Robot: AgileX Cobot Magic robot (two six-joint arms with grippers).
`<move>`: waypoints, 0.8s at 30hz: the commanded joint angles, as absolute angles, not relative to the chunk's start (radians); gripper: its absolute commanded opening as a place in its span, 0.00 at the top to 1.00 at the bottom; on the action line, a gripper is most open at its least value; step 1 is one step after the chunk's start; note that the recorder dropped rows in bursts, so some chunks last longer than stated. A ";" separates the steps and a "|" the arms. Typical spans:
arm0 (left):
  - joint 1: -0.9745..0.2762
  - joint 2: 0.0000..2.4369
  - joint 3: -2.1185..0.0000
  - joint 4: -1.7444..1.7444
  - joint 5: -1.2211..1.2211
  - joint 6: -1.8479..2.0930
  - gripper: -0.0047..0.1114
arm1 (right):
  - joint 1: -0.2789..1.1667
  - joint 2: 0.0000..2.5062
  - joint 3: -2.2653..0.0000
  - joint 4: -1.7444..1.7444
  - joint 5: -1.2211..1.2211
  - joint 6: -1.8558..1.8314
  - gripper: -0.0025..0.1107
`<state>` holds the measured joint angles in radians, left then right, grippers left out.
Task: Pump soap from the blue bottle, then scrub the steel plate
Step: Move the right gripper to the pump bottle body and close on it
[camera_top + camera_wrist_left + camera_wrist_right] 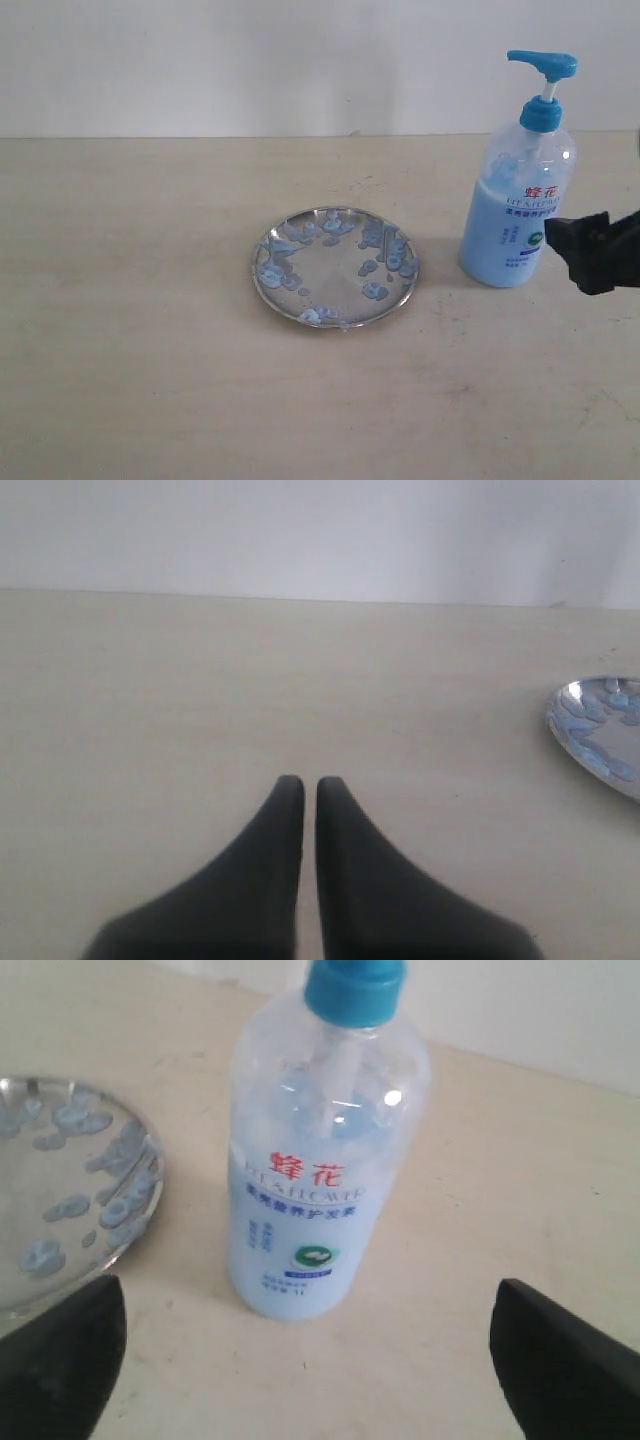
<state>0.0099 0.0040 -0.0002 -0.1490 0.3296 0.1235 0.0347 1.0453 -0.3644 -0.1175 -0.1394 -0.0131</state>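
Right gripper (306, 1305) agape | blue bottle (520, 150) mostly full: soap (497, 235) | steel plate (325, 272) blob-speckled

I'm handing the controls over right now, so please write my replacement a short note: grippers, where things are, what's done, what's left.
Left gripper: shut, empty, above the table, off to the side of the plate and outside the exterior view.
Right gripper: wide open, facing the tall clear plastic pump bottle with a blue pump head, not gripping it.
The bottle stands upright to the right of the small round shiny steel plate, apart from it.
Done: pale blue soap blobs already speckle the plate.
Left: scrubbing looks unstarted, since the blobs are still separate. No scrubbing tool is in view.
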 commanded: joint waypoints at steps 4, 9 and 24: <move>0.013 0.000 0.000 -0.146 0.313 0.128 0.92 | 0.009 1.083 -0.193 -0.062 -0.555 -0.058 0.20; 0.013 0.000 0.000 -0.146 0.313 0.128 0.92 | 0.009 1.254 -0.202 -0.045 -0.681 -0.074 0.20; 0.013 0.000 0.000 -0.146 0.313 0.128 0.92 | 0.009 1.369 -0.212 -0.030 -0.821 -0.010 0.20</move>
<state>0.0099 0.0040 -0.0002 -0.1490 0.3296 0.1235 0.0125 1.3667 -0.2083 -0.0401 -0.8063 -0.0223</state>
